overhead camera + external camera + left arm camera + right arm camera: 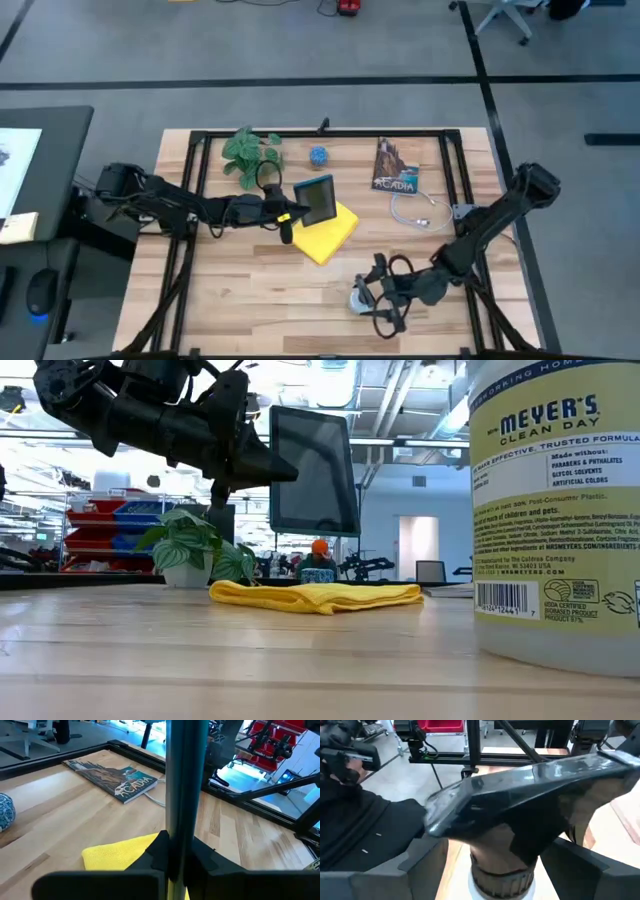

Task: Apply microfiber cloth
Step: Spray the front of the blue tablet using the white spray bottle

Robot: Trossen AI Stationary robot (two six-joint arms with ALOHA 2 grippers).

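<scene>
The left tool reaches in from the left edge of the tabletop toward its middle and grips the tablet by one edge, holding it upright and lifted clear of the wood. In the left wrist view the tablet's thin edge runs straight up between the two fingers, which press on it from both sides. In the low view the dark screen hangs above the cloth and does not touch it.

The microfiber cloth lies flat and a little rumpled near the middle of the tabletop, just below the raised tablet. No tool touches it, so the wiping itself looks not yet begun. The tablet is up and presented, but the cloth has not been picked up or brought against the screen.

The right tool sits near the front edge, right of centre, open around the spray bottle's neck. In the right wrist view the bottle's dark trigger head fills the space between the fingers. By my reading, that arm must move clear of the bottle before it can take the cloth.
</scene>
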